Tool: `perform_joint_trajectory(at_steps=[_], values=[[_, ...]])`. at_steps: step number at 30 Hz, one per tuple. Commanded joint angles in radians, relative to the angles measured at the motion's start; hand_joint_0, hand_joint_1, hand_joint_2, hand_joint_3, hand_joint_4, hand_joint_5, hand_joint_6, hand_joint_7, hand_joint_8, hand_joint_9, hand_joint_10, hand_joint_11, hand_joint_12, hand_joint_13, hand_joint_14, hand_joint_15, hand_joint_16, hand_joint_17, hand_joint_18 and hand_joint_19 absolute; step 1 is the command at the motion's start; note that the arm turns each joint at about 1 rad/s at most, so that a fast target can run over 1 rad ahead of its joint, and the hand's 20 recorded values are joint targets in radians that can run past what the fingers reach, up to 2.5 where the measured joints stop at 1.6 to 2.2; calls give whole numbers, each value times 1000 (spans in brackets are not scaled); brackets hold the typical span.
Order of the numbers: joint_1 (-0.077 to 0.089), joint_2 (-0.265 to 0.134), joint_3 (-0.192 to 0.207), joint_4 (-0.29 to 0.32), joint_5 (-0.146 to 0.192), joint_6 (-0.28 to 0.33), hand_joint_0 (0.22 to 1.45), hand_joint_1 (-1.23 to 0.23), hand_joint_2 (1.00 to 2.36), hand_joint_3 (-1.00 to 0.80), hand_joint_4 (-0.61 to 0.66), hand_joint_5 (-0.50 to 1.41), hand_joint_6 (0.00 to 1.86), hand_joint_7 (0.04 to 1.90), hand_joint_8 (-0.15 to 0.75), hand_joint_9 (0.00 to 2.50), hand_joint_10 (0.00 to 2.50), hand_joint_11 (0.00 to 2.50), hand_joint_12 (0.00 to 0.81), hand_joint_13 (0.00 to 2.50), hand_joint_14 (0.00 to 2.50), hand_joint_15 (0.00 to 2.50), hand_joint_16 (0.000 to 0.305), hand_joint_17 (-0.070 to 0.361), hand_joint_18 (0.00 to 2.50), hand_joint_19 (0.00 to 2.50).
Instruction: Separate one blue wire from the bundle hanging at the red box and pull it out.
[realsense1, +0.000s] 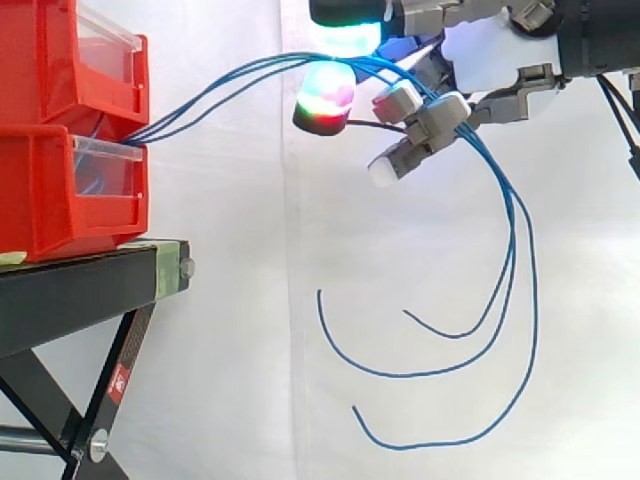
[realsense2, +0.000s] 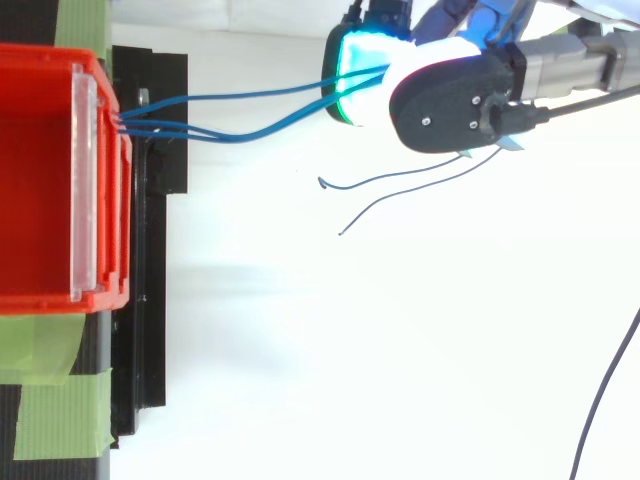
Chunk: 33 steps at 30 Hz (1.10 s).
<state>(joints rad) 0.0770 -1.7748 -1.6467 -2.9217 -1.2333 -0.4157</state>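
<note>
Hand (realsense1: 437, 120) curled round blue wires (realsense1: 205, 95) | wires run from red bins (realsense1: 60, 200) | stand-leg label (realsense1: 118, 382) unreadable

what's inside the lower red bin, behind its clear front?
Behind the clear front of the lower bin, a short stretch of the blue wires shows; they enter over its top edge. The red walls hide the rest, so where the wires end cannot be seen.

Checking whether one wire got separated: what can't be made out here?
- Side view: fingers cover the blue wires where the hand grips, so how many it pinches is unclear.
- Top view: the hand hides that same spot.
- Both views: red bins hide the wires' starts.
</note>
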Motion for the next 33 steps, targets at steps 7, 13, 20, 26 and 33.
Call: perform_joint_trajectory(at_steps=[7, 13, 20, 26, 33], values=[[1, 0, 1, -2, 0, 0, 575, -502, 1014, -335, 161, -95, 716, 1090, 382, 1374, 22, 1054, 432, 1551, 21, 1252, 55, 123, 839, 448], [1, 0, -1, -2, 0, 0, 585, -502, 1017, -296, 175, -93, 712, 1056, 378, 1375, 23, 1057, 421, 1546, 21, 1252, 54, 122, 838, 448], [1, 0, 1, -2, 0, 0, 606, -508, 1018, -214, 186, -77, 662, 1110, 400, 1397, 22, 1037, 453, 1566, 20, 1221, 57, 129, 870, 429], [3, 0, -1, -2, 0, 0, 615, -525, 1016, -177, 217, -69, 638, 1138, 410, 1420, 21, 1038, 461, 1576, 20, 1213, 59, 133, 891, 406], [1, 0, -1, -2, 0, 0, 619, -540, 1018, -181, 220, -64, 608, 1208, 406, 1415, 22, 1056, 463, 1567, 22, 1211, 57, 129, 886, 414]])
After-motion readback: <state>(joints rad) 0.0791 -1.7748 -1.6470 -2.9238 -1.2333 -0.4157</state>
